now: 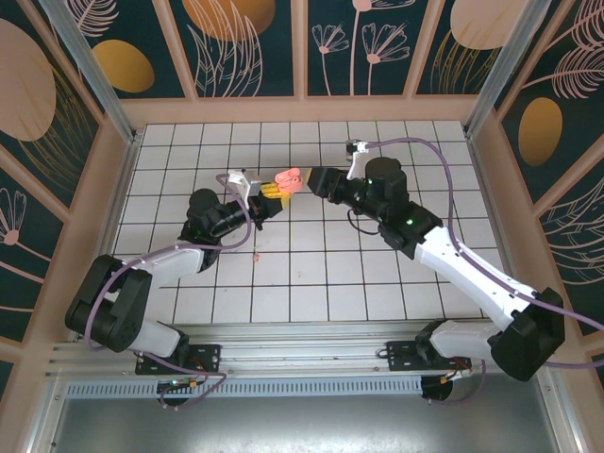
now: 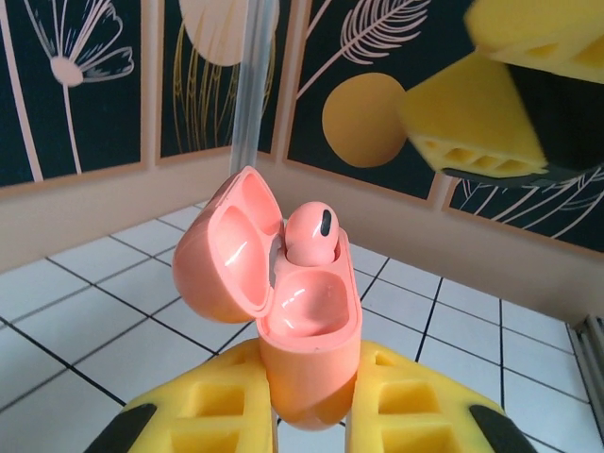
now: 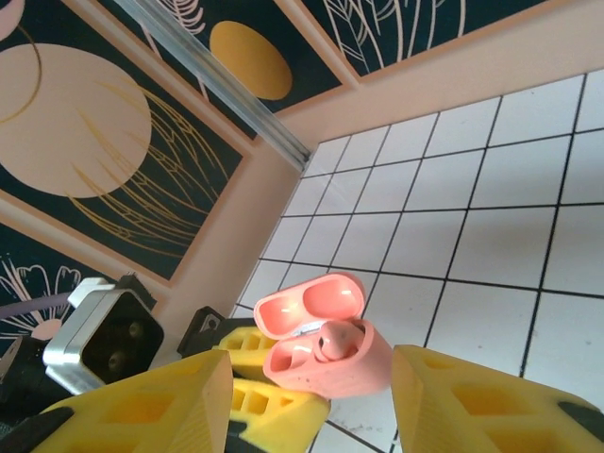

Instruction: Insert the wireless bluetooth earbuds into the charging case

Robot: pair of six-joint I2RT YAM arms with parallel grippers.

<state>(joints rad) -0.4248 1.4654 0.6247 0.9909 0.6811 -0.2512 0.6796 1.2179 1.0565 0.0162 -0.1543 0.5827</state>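
left gripper (image 2: pixel 307 408) clamped on open charging case (image 2: pixel 310 326), 1 earbud (image 2: pixel 311 234) in slot; right gripper (image 3: pixel 311 401) jaws apart, near case

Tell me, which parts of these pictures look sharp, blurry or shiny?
Left wrist view: the charging case is sharp, with glints in its empty socket; the yellow pads top right are blurred. Right wrist view: the near yellow fingers look soft. Top view: even light, faint shadows, case tiny.

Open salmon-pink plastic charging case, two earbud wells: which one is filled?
The one farther from the left gripper holding the case: a pale-pink earbud with a dark spot sits in it. The well nearer the gripper's yellow fingers is bare pink.
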